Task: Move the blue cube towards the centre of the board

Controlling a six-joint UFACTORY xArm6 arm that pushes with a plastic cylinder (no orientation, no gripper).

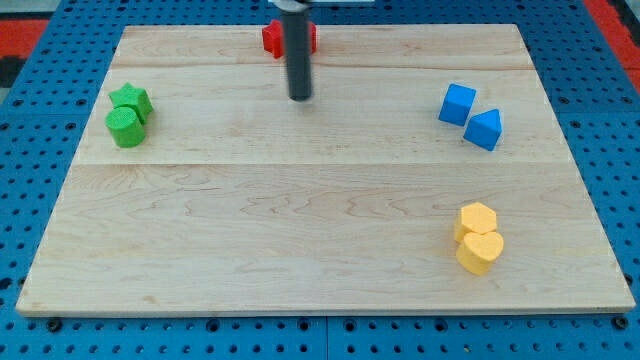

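The blue cube (457, 104) sits on the wooden board (320, 220) at the view's upper right. A blue triangular block (485, 129) touches it on its lower right. My tip (301, 97) rests on the board near the top middle, well to the left of the blue cube and apart from it. The rod rises up out of the view's top.
A red block (275, 38) lies at the top edge, partly hidden behind the rod. A green star (132, 100) and a green cylinder (125, 127) touch at the left. A yellow hexagon (478, 218) and a yellow heart (480, 252) touch at the lower right.
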